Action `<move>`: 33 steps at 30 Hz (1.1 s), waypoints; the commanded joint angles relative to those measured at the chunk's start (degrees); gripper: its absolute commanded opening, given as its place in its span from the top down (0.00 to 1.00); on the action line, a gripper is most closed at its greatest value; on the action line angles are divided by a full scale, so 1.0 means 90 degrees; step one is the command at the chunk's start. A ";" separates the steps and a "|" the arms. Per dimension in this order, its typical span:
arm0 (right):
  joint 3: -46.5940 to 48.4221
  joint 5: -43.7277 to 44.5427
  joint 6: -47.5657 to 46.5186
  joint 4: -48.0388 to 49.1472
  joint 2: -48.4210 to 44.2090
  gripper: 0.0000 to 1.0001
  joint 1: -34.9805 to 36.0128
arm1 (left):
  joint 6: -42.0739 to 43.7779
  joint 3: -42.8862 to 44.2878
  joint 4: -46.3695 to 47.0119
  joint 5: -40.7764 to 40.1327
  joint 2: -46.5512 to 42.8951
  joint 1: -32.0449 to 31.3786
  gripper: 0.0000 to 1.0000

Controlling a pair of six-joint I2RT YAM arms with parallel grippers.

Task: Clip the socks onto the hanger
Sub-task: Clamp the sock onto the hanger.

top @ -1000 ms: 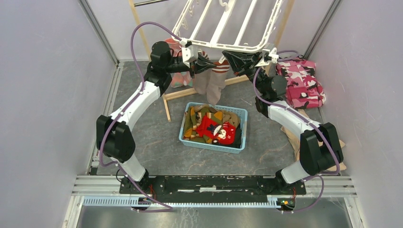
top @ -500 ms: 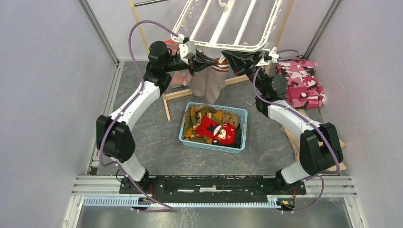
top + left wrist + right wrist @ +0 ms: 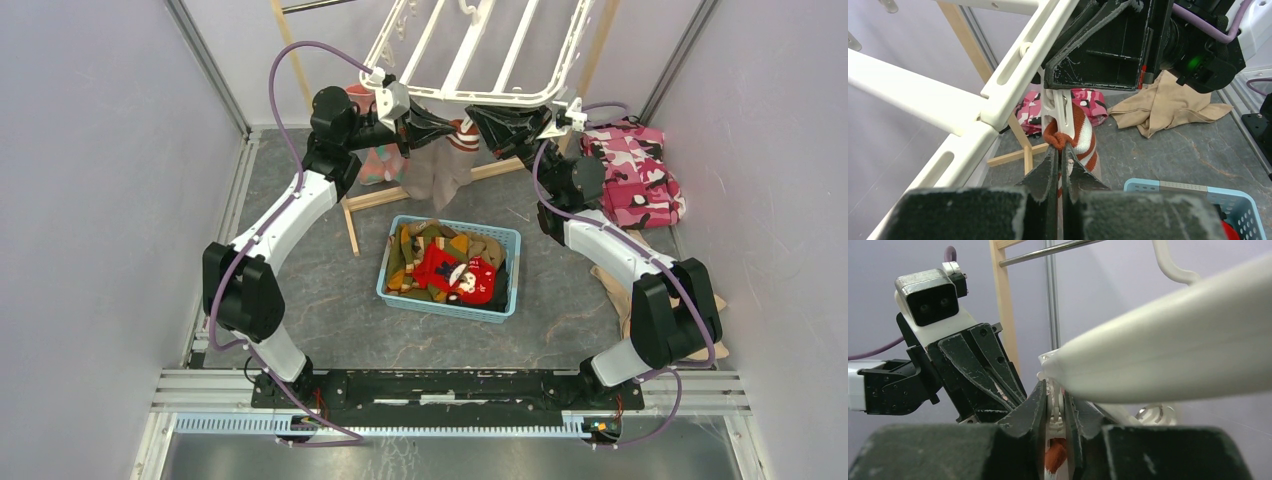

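Left pincer (image 3: pixel 1058 150) clamped on the striped sock (image 3: pixel 1084 140) cuff; right pincer (image 3: pixel 1054 392) squeezes the clip (image 3: pixel 1057 112) (gently!), so I'd feed the cuff deep between its teeth.

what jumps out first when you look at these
Both arms meet under the near rim of the white hanger at the far end: the left gripper pinches the cuff of a striped sock, and the right gripper is shut on a clip just above it. Mid-floor, a blue basket holds more socks, one bright red.
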 commanded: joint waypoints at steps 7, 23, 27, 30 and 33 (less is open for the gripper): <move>0.0225 -0.0229 0.0098 0.0151 -0.0005 0.69 0.0006 | -0.0326 0.0113 0.0319 -0.0136 0.0077 -0.0065 0.98; -0.0332 0.0075 -0.0249 -0.0133 -0.0569 0.30 0.0004 | -0.0848 -0.0200 0.0533 -0.0469 -0.0149 -0.0051 0.62; -0.0711 0.0289 -0.0534 -0.0336 -0.0925 0.18 -0.0002 | -0.0946 -0.0645 0.0636 -0.0707 -0.0441 -0.0054 0.51; -0.1007 0.0467 -0.0805 -0.0595 -0.1221 0.12 -0.0005 | -0.1093 -0.1097 0.0868 -0.0914 -0.0761 -0.0049 0.43; -0.1330 0.0715 -0.1097 -0.0957 -0.1605 0.08 -0.0007 | -0.1279 -0.1558 0.1077 -0.1062 -0.1183 -0.0051 0.37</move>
